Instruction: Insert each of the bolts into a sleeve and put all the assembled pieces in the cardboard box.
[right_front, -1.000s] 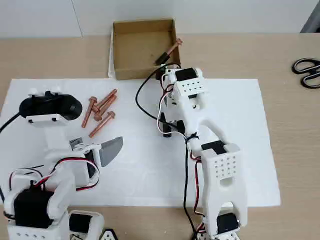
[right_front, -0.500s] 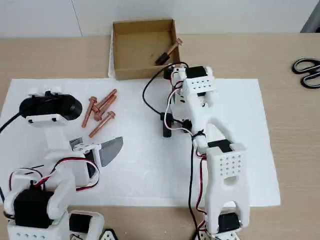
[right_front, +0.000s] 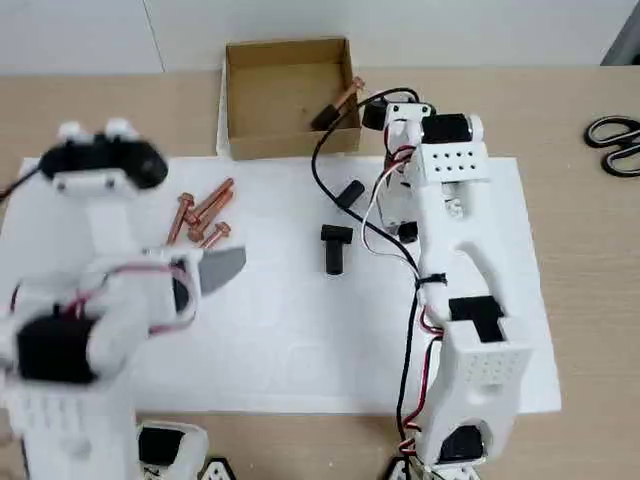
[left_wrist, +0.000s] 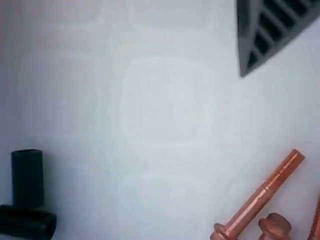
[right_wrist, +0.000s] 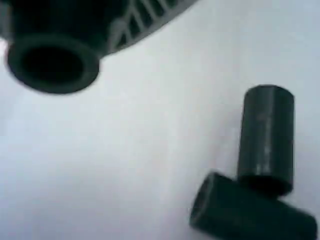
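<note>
Holds a black sleeve (right_wrist: 52, 62) in the right pincer (right_front: 357, 197) near two touching sleeves (right_front: 336, 246) — cannot tell the state of the left pincer (right_front: 212, 272) by the bolts (right_front: 203, 217) — one assembled piece (right_front: 338, 103) in the cardboard box (right_front: 285, 48).

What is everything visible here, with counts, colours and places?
Cardboard box: one, brown, on the table beyond the sheet.
Assembled piece: one, copper bolt in black sleeve, in the box against its right wall.
Loose bolts: about four, copper, on the sheet's left part.
Lying sleeves: three, black, two touching in a T and one apart, mid-sheet.
Held sleeve: one, black, in the right arm's jaws.
Sheet: one, white, on the table.
Table: one, tan.
Scissors: one pair, black handles, table's right edge.
Left arm: one, white, beside the loose bolts.
Right arm: one, white, over the sheet's right part.
</note>
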